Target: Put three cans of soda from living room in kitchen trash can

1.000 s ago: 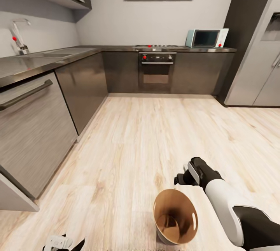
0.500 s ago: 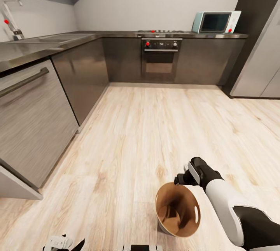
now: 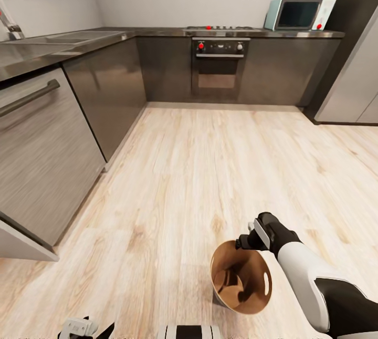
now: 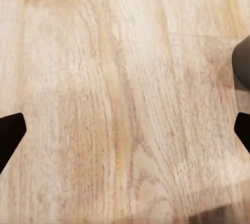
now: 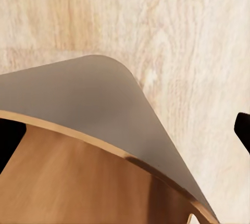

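Head view showed the kitchen from above the wood floor (image 3: 189,171). At the far left stood a grey cabinet front with a long bar handle (image 3: 29,98), under a dark bench (image 3: 63,44) that ran along the wall. Further right, an oven (image 3: 220,68) with red knobs was built in under the bench, and a pale teal microwave (image 3: 299,13) stood on the bench near the corner. At the right edge a part of the grey fridge (image 3: 352,86) was visible.

Low at the left, the left claw (image 3: 79,327) was just at the edge of the picture. In the left wrist view its two dark fingertips (image 4: 10,135) stood wide apart over bare floor, with nothing between them.

Right of the middle, the bin (image 3: 241,282) stood on the floor, its brown inside (image 3: 233,276) turned to the camera. The right claw (image 3: 245,240) hung just at the far rim of it. In the right wrist view the grey wall of the bin (image 5: 99,104) was very close, and the dark fingertips (image 5: 9,140) were wide apart, holding nothing.
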Robot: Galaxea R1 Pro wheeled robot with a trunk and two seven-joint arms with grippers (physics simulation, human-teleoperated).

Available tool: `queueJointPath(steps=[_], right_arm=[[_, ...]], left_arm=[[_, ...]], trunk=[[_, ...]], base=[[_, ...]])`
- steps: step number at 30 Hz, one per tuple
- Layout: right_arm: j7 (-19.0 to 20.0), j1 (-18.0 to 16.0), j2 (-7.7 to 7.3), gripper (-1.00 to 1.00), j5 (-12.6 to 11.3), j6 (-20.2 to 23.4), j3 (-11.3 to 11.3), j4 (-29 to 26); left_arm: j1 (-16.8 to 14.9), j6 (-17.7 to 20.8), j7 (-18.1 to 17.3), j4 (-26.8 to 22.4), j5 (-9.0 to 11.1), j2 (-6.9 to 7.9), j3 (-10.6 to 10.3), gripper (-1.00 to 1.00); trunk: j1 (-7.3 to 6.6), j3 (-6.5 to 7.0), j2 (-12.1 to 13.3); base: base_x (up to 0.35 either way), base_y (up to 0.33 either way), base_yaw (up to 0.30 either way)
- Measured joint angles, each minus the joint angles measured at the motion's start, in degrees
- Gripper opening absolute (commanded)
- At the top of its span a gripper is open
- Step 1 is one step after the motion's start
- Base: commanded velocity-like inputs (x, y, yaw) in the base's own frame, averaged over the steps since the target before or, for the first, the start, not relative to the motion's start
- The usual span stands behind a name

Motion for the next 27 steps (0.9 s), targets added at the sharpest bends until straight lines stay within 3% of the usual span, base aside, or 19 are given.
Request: queueJointPath(steps=[27], right_arm=[[0.0, 0.1, 0.07, 1.00, 0.1, 0.0, 0.1, 0.0]], left_arm=[[0.0, 0.0, -0.1, -0.3, 0.0, 0.01, 0.0, 1.00]], trunk=[[0.00, -0.61, 0.0]], base=[[0.000, 0.000, 0.000]])
